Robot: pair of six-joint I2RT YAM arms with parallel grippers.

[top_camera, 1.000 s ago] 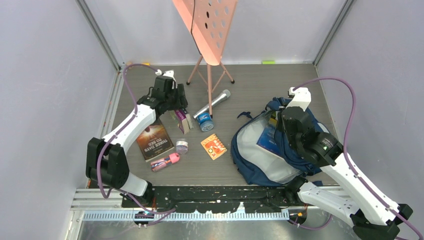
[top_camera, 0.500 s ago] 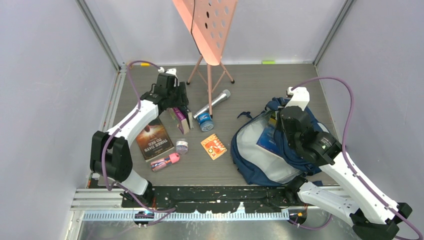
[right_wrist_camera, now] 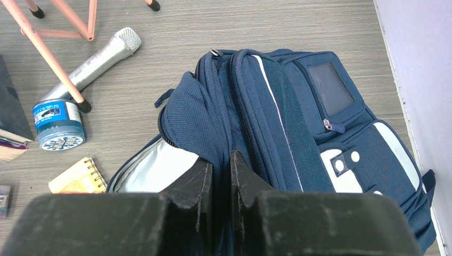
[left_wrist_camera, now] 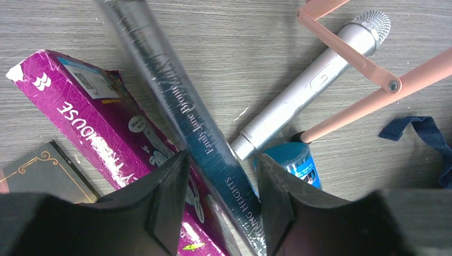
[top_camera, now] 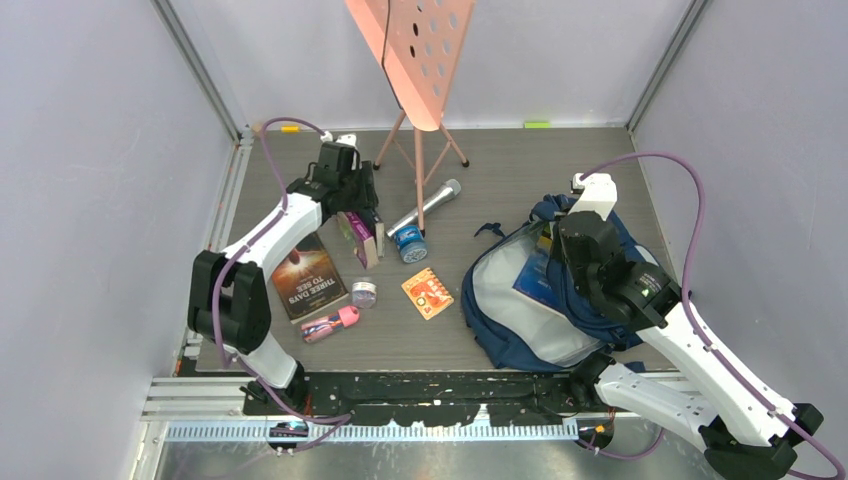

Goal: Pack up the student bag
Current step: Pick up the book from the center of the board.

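Since a second ago the left claw [top_camera: 355, 203] has moved a little farther from the arm bases, over the standing books, and its elbow has shifted slightly to the right. The right claw [top_camera: 555, 238], the bag [top_camera: 520, 325] and the small things on the floor have stayed where they were.

The left claw is spread, with one finger on each side of a dark book [left_wrist_camera: 208, 144] that stands on its edge. A thin gap shows at the right finger. Just left of this claw lies a purple book [left_wrist_camera: 101, 122]. Ahead of it, to the right, lies a microphone [left_wrist_camera: 314, 85], and a blue tub [left_wrist_camera: 298, 162] is beside its right finger. The bag is well apart from this claw, far to its right.

The right claw is pressed together and pinches the navy cloth at the rim of the bag's mouth. The bag lies under and around this claw: the grey lining is to its left, and the front pockets with grey patches are to its right.
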